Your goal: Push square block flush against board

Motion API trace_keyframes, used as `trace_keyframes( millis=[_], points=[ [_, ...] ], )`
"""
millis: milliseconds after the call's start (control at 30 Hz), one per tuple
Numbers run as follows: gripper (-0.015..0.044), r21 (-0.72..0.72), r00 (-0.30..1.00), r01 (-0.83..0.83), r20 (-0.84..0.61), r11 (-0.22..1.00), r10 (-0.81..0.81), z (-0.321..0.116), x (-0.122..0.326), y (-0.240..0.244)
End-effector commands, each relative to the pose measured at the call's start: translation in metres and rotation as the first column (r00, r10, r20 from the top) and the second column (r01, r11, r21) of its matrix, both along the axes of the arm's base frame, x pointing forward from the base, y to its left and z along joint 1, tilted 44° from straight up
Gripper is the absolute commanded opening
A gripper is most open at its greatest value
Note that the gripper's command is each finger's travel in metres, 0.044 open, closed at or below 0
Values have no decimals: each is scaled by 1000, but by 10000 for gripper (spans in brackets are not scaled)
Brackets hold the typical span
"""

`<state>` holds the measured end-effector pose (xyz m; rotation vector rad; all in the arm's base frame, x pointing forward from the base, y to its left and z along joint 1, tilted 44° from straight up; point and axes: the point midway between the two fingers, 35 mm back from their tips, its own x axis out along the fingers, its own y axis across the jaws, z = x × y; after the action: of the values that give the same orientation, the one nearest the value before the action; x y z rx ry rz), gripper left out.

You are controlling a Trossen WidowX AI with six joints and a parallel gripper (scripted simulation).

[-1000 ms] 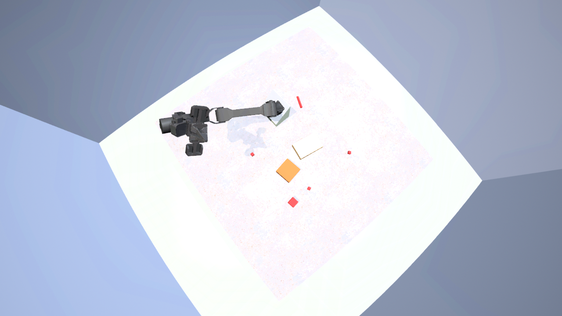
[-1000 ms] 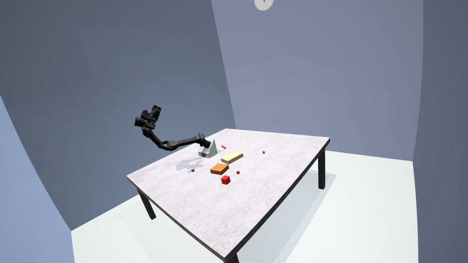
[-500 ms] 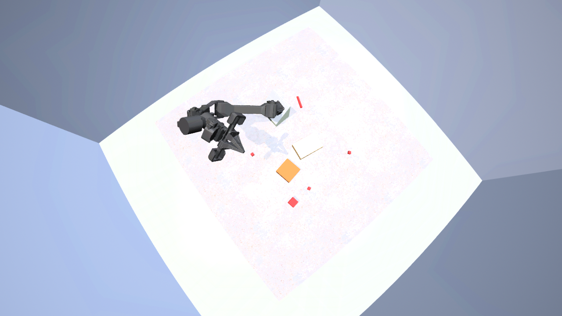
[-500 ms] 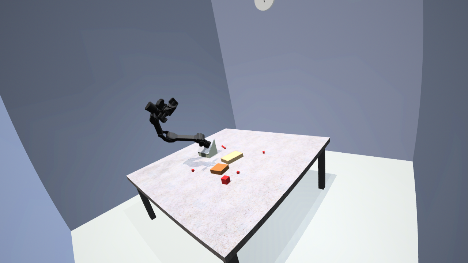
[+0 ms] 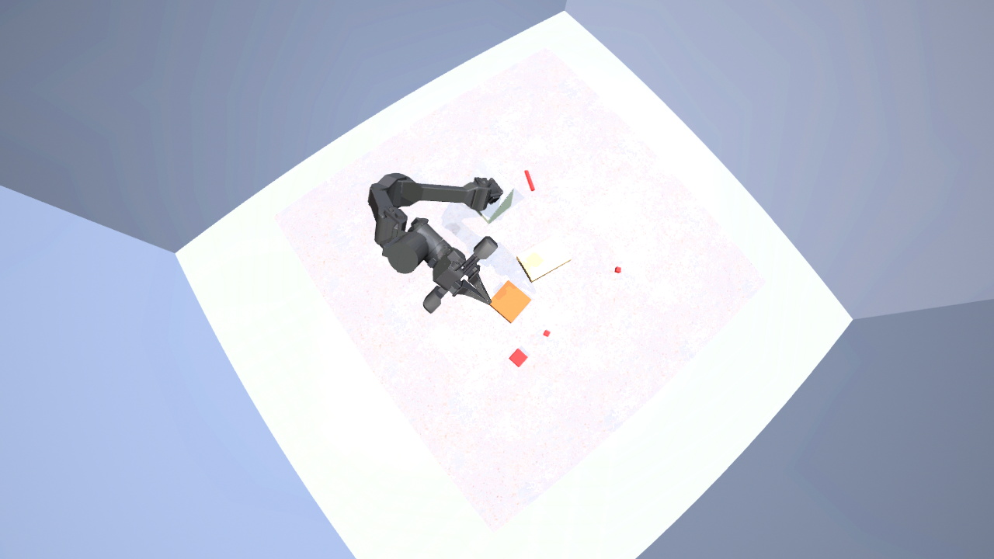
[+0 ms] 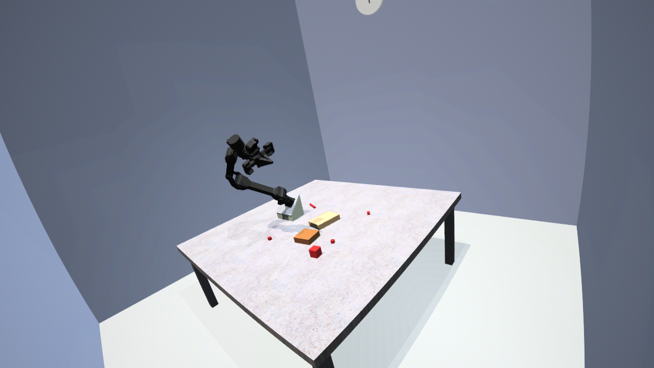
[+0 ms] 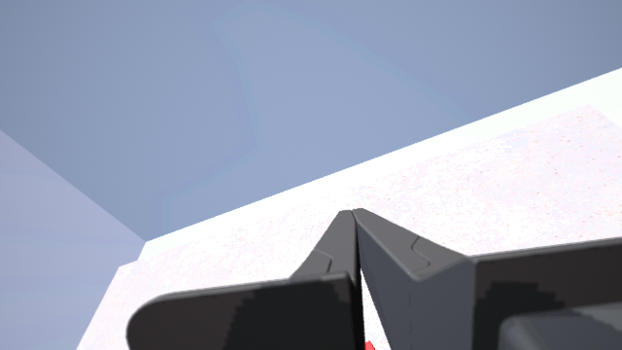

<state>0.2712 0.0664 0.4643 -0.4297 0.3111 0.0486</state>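
Observation:
The square block (image 5: 511,301) (image 6: 306,236) is orange and lies flat on the table. The board (image 5: 552,259) (image 6: 325,219) is pale yellow, longer than the block, and lies flat beside it, turned at a different angle. A gap shows between them in the top view. My gripper (image 5: 490,303) (image 6: 272,161) (image 7: 352,221) is shut and empty. The exterior view shows it high above the table; in the top view its tips overlap the block's left corner only in the picture. Neither block nor board shows in the wrist view.
A larger red cube (image 5: 517,357) (image 6: 314,251) and a small red cube (image 5: 546,332) (image 6: 332,240) lie near the block. Another small red cube (image 5: 617,269) (image 6: 368,212) lies beyond the board. A red stick (image 5: 530,180) (image 6: 312,205) lies near the arm's grey wedge-shaped base (image 5: 505,206) (image 6: 298,211).

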Motion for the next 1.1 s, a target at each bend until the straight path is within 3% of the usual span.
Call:
trace_keyframes(
  millis=[0, 533, 1067],
  points=[
    [0, -63, 997, 28, -70, 998, -32, -22, 15, -6],
    [0, -304, 872, 201, -377, 931, -311, -138, 102, -56],
    [0, -561, 541, 265, -587, 784, -603, -268, 131, -147]
  ],
)
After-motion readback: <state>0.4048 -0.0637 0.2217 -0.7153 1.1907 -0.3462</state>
